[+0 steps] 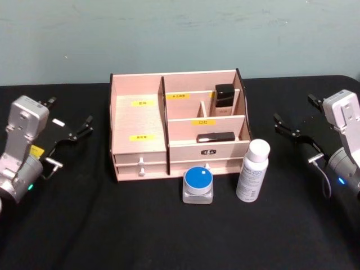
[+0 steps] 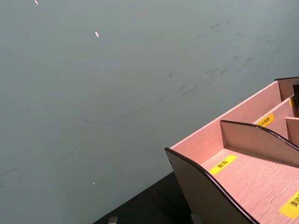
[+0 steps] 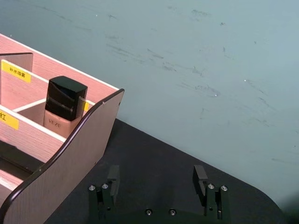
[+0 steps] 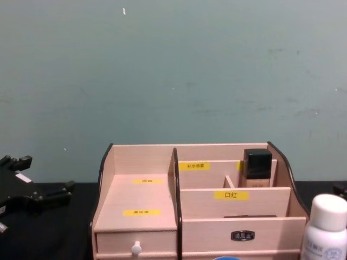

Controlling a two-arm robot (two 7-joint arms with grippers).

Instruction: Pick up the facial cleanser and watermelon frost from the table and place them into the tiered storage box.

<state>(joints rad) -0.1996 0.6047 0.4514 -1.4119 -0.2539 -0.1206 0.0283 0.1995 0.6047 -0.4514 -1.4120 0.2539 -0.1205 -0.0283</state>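
Observation:
The tiered storage box [image 1: 138, 121] stands mid-table, a pale wooden organiser with yellow labels and white-knobbed drawers, also seen in the chest view [image 4: 142, 197]. Just in front of its right half stand the facial cleanser [image 1: 253, 171], a white bottle with a white cap, and the watermelon frost [image 1: 198, 185], a small clear jar with a blue lid. My left gripper [image 1: 84, 126] hovers open at the box's left. On the right, my right gripper [image 1: 279, 125] is open too, its fingers [image 3: 200, 176] spread over the black cloth beside the box's side wall [image 3: 70, 168]. Neither holds anything.
A tan bottle with a black cap [image 1: 224, 99] stands in the box's back right compartment. A black stick [image 1: 216, 136] lies in the compartment in front of it. Black cloth covers the table [image 1: 112, 225], and a grey-green wall rises close behind the box.

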